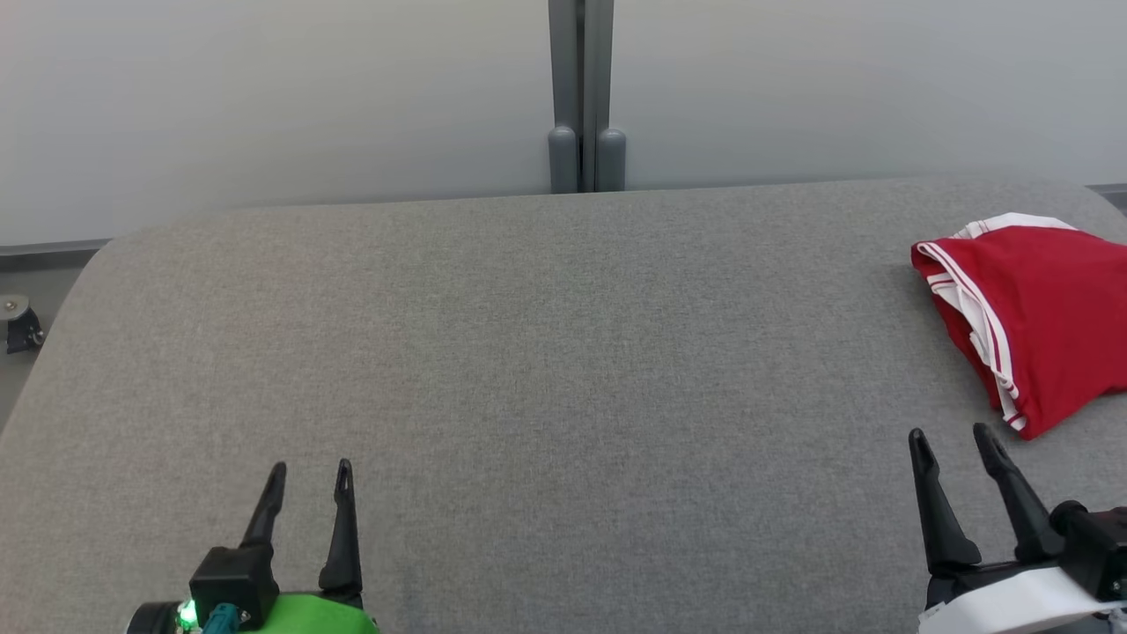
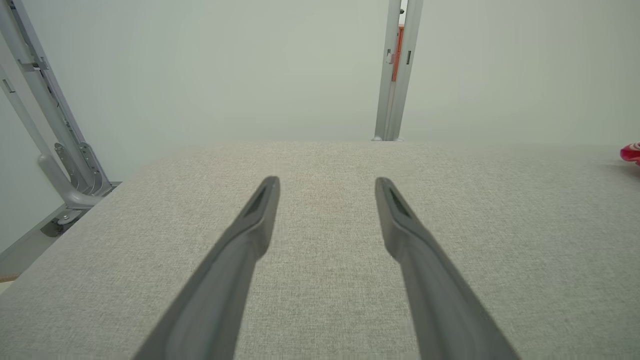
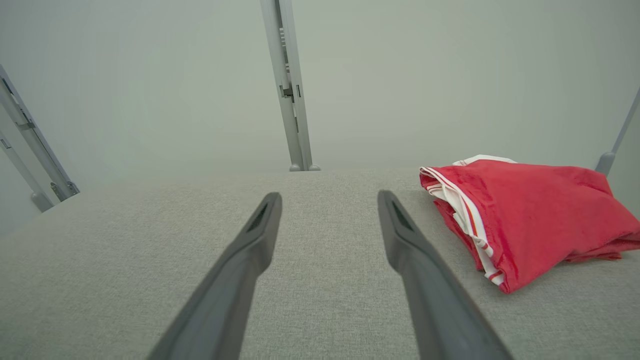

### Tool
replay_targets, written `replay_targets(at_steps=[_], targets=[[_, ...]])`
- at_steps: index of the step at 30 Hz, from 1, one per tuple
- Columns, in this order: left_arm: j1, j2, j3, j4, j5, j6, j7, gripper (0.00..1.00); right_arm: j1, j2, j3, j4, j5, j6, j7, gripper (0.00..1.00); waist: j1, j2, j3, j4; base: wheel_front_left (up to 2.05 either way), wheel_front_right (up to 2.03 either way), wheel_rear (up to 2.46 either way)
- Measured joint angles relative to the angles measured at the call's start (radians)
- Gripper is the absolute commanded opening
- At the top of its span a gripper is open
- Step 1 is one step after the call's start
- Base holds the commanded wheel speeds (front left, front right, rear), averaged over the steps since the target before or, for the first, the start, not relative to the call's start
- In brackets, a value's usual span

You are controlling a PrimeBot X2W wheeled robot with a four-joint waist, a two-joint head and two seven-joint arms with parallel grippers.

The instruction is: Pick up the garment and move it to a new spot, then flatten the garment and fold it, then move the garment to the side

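The garment (image 1: 1034, 313) is red with white stripes along its edge. It lies folded in a compact bundle at the far right of the grey fabric table (image 1: 546, 352). In the right wrist view the garment (image 3: 530, 215) sits just right of my fingers. A sliver of it shows at the right edge of the left wrist view (image 2: 631, 152). My right gripper (image 1: 951, 440) hovers open near the front right, just short of the garment and apart from it. At the front left, my left gripper (image 1: 308, 475) is open over bare fabric, holding nothing.
A grey metal post (image 1: 583, 97) stands behind the table's far edge against a pale wall. Slanted frame struts (image 2: 55, 140) rise off the table's left side. A small caster (image 1: 18, 324) shows on the floor at the left.
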Motion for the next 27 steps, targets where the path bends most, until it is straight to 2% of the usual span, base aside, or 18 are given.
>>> replay_targets(at_steps=[5,27], targets=[[0.02,-0.015,-0.005,0.03,-0.024,-0.003,0.008,0.0,0.002,0.013,0.006,0.037,0.026,0.0,0.002,0.0,0.0,0.0,0.0,0.0,0.0,0.0,0.0],[-0.008,-0.049,0.092,0.059,-0.38,-0.08,0.092,0.0,-0.073,0.012,0.009,0.147,0.425,0.0,0.037,0.0,0.0,0.0,0.004,-0.005,0.0,0.0,0.0]])
